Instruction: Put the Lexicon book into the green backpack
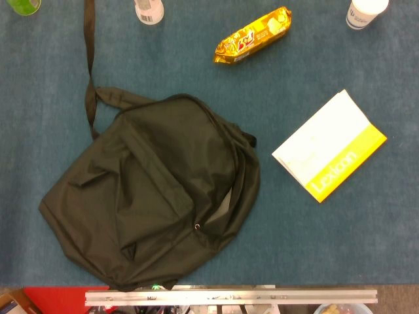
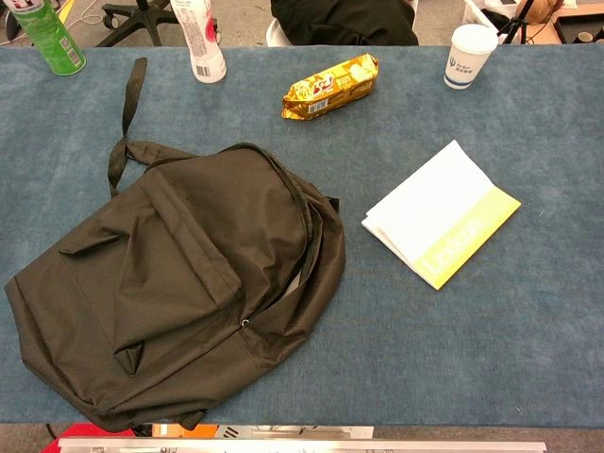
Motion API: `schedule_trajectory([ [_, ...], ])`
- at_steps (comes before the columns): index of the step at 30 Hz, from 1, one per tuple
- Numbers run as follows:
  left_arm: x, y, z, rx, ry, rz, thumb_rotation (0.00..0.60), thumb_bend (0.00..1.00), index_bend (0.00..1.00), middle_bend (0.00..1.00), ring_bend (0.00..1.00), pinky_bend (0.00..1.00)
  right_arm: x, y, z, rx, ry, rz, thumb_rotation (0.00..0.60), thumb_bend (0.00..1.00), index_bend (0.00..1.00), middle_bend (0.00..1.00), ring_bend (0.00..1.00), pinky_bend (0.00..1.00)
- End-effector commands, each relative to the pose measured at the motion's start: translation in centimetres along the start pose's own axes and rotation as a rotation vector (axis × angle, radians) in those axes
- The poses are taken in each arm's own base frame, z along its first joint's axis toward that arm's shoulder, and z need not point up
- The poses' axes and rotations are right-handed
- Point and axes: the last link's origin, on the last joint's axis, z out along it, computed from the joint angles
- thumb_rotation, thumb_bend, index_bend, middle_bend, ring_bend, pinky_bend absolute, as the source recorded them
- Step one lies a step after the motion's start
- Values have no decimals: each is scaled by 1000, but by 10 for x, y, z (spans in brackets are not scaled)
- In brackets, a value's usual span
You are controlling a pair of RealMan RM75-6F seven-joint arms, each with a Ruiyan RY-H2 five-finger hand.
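**Table stock: backpack and book, no hands showing**

1. Green can (image 2: 45, 36): upright at the far edge, beyond and left of the backpack.
2. Backpack (image 1: 154, 190): dark olive, lying flat on the blue table (image 1: 366, 222), front pocket up. One strap (image 1: 89, 62) runs from its top toward the far edge. Its zipper gapes a little along the right side, with a metal pull (image 1: 197, 226) near the lower end.
3. White bottle (image 2: 198, 42): upright, beyond the backpack, near the strap's far end.
4. Gold snack packet (image 1: 253, 34): lying flat, beyond and right of the backpack.
5. Lexicon book (image 1: 329, 146): closed, white with a yellow band, flat and set at a slant, right of the backpack and only slightly apart from it.
6. Paper cup (image 2: 469, 54): upright, far right of the backpack, beyond the book.

Hands: neither shows in either view, so whether they are spread or closed cannot be told.
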Motion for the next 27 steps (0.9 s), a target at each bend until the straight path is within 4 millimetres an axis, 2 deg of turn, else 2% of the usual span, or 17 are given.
schedule_trajectory([
  [1, -1, 0, 0, -1, -8, 4, 600, 170, 204, 235, 165, 214, 1, 1, -1, -3, 0, 1, 600, 287, 232, 364, 268, 453],
  [13, 1, 8, 4, -91, -40, 16, 600, 169, 204, 236, 168, 214, 10, 2, 1, -3, 34, 10, 600, 287, 232, 365, 268, 454],
  [20, -3, 23, 10, -229, -109, 61, 600, 169, 205, 232, 168, 214, 15, 1, 4, 3, 54, 0, 600, 288, 232, 365, 268, 453],
  [24, -12, 35, 13, -319, -162, 89, 600, 169, 202, 226, 164, 214, 16, 2, 4, 0, 57, -1, 600, 287, 232, 365, 268, 453],
  [27, -19, 44, 15, -384, -186, 112, 600, 169, 156, 200, 150, 214, 16, 3, 3, -3, 57, 0, 600, 287, 232, 365, 268, 454],
])
